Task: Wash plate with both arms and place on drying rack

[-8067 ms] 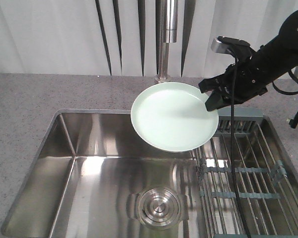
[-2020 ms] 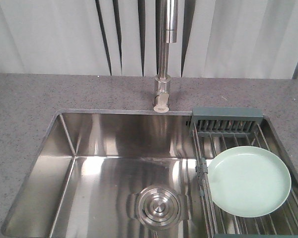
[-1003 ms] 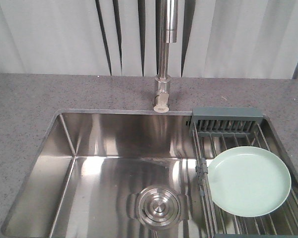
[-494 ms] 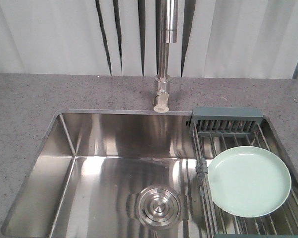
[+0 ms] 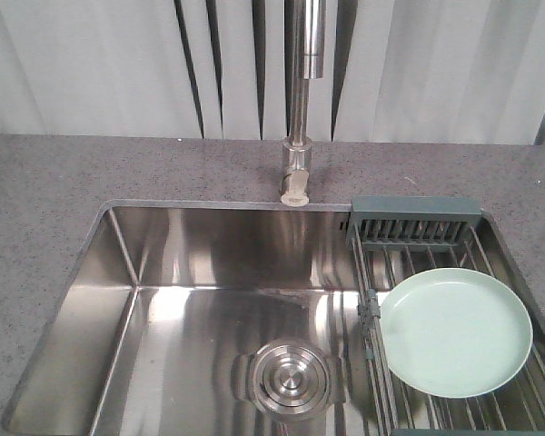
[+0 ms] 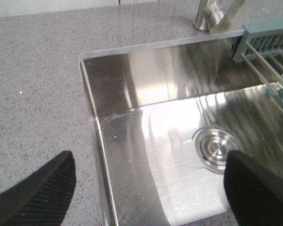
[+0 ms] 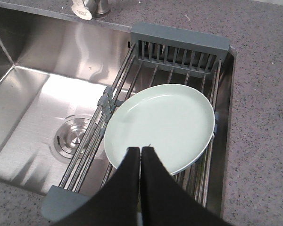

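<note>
Right wrist-mounted camera is giving us the clearest look: we are seeing the plate (image 7: 160,127) lying flat on the wire bars of the drying rack (image 7: 172,70), with the grey-green slotted caddy (image 7: 179,47) just beyond its far rim. Our right pincer (image 7: 141,149) is showing at the bottom of that view with its two black tips pressed together, holding nothing. The tips are overlapping the plate's near edge in the picture, pointing toward its middle; we cannot tell whether they are touching the plate or hovering above it.

From the left wrist camera we are looking at the left pincer (image 6: 148,181) with its fingers (image 6: 42,193) spread wide apart, one at each lower corner of the view, nothing between them. It is hanging over the near left part of the sink basin (image 6: 146,84) and the speckled grey table (image 6: 33,70), well apart from the plate; only a corner of the rack is peeking in at the right.

In the front-facing view the plate (image 5: 456,331) is resting on the rack (image 5: 416,250) at the right side of the sink (image 5: 209,263), to the right of the round drain (image 5: 289,379) and the faucet (image 5: 297,136). No arm is appearing in that view.
</note>
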